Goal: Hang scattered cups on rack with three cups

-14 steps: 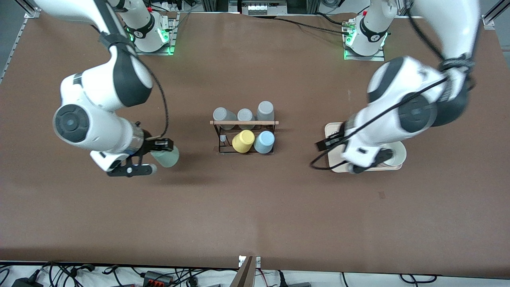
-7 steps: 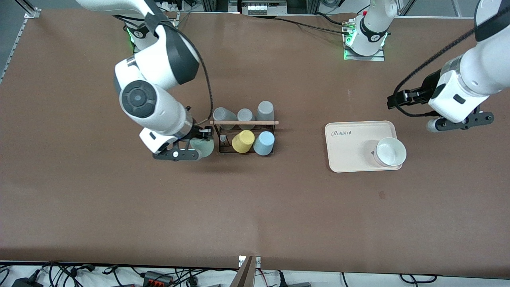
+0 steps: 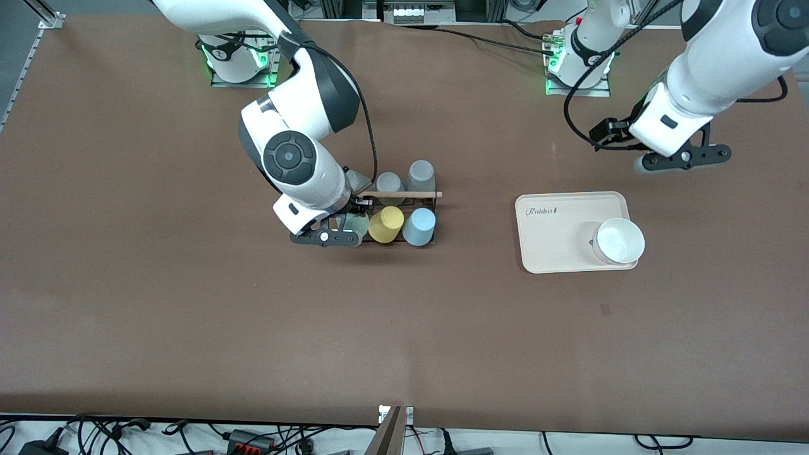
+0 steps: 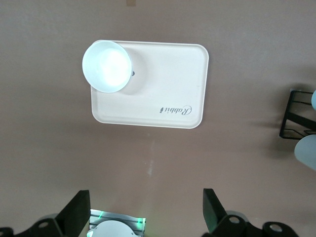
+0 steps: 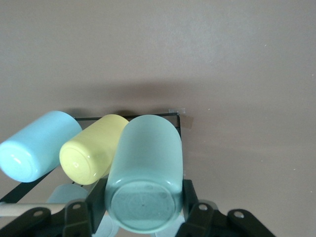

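My right gripper (image 3: 346, 230) is shut on the pale mint green cup (image 3: 360, 222) and holds it upside down at the right arm's end of the black wire rack (image 3: 425, 203), just beside the yellow cup (image 3: 385, 224). In the right wrist view the mint cup (image 5: 145, 163) fills the space between the fingers (image 5: 190, 195). There it is over the rack's corner wire (image 5: 148, 116), next to the yellow cup (image 5: 91, 154) and the light blue cup (image 5: 34, 146). The light blue cup (image 3: 419, 226) sits on the rack. My left gripper (image 3: 682, 159) is open and empty above the table.
Grey cups (image 3: 421, 173) sit in the rack's row farther from the front camera, behind the wooden rod (image 3: 404, 194). A beige tray (image 3: 556, 234) holds a white bowl (image 3: 619, 241) toward the left arm's end; both show in the left wrist view, tray (image 4: 163, 89) and bowl (image 4: 106, 66).
My right gripper carried the mint cup across the table to the rack, beside the yellow cup. My left arm rose off the tray and drew back toward its base.
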Controlling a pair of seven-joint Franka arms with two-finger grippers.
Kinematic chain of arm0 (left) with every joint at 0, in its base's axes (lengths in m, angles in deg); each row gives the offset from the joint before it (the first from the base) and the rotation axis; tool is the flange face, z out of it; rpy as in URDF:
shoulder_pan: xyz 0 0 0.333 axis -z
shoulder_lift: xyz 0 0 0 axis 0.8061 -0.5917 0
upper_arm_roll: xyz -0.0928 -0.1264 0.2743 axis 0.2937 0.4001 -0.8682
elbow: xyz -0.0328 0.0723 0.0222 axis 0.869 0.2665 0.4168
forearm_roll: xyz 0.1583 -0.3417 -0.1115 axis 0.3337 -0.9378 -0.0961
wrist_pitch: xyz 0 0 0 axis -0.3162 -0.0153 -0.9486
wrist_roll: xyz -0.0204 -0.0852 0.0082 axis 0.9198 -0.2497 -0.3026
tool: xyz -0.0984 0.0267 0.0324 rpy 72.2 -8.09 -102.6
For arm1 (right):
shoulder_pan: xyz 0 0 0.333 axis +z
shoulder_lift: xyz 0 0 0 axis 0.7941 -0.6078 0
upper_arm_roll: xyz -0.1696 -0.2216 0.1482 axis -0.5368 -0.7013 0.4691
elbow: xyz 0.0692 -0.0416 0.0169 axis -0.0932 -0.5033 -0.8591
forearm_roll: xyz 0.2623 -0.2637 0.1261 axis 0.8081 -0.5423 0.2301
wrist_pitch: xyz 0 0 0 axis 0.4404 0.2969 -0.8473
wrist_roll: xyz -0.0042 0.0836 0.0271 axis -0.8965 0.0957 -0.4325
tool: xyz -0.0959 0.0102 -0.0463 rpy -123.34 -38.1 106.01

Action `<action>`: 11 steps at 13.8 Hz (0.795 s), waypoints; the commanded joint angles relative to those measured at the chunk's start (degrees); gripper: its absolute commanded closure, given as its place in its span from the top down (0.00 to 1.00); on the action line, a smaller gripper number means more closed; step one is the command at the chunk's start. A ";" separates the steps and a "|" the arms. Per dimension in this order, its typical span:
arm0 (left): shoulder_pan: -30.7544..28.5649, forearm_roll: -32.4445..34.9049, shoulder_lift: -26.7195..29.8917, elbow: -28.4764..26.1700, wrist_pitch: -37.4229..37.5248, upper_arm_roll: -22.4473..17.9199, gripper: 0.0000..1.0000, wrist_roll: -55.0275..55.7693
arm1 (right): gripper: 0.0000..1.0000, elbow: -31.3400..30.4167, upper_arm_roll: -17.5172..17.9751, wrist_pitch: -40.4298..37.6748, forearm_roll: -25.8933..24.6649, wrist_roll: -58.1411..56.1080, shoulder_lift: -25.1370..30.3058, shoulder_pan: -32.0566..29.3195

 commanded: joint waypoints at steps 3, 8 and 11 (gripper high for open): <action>-1.19 0.83 -5.34 8.97 4.78 -0.68 1.00 -7.00 | 0.40 1.76 -0.41 -0.11 -1.76 1.49 -4.03 1.20; -1.19 0.74 -5.98 11.47 7.53 -0.59 1.00 -5.77 | 0.51 1.67 -0.41 0.51 -1.85 1.49 -5.71 1.29; -1.36 -0.49 -6.07 11.56 7.27 -0.68 1.00 -5.77 | 1.00 2.10 -0.50 0.51 -1.76 0.88 -5.36 0.68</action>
